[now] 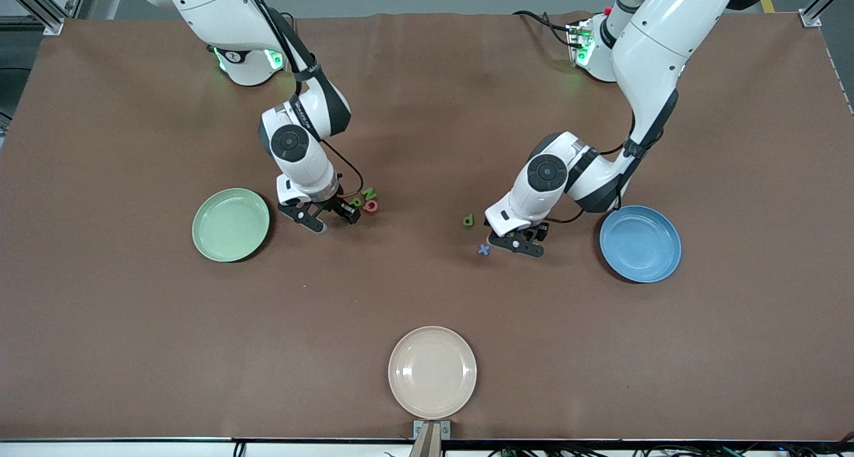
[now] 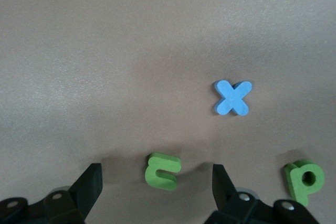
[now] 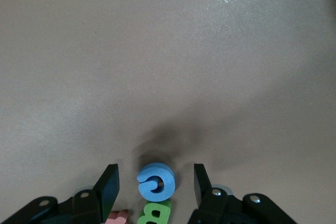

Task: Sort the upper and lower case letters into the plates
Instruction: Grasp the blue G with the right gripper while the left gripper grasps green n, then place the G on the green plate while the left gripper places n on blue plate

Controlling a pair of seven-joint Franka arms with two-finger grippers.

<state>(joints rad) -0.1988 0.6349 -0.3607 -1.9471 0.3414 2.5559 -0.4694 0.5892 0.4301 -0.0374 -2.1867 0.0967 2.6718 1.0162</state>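
— How far along are they with the sorting?

— Barely begun, I'd say. The brown table (image 1: pixel 427 297) has three plates on it, and all three look bare: the green plate (image 1: pixel 231 225) toward the right arm's end, the blue plate (image 1: pixel 640 243) toward the left arm's end, and a beige plate (image 1: pixel 432 371) nearest the front camera. Every letter I can see is lying on the tabletop.

— And the arms?

— Both are down at the surface, each over its own cluster. The right gripper (image 1: pixel 329 218) is beside the green plate, fingers apart with a blue G (image 3: pixel 155 181) sitting between them; there's a gap on each side, so it has hold of nothing yet. A green B (image 3: pixel 152 213) lies right against the G, a green N (image 1: pixel 369 193) and a red Q (image 1: pixel 371 206) are just beside the gripper.

— The other one?

— The left gripper (image 1: pixel 520 242) is near the blue plate, spread wide around a small green n (image 2: pixel 163 170), not touching it. A blue x (image 2: pixel 233 97) and a green p (image 2: pixel 304 180) lie close by. I can't find the blue m.

— So all of it is left?

— As far as I can tell, yes: every letter remains to be lifted and dropped in a plate. Around the table there's grey floor, metal framing at the corners and cables along the edge.
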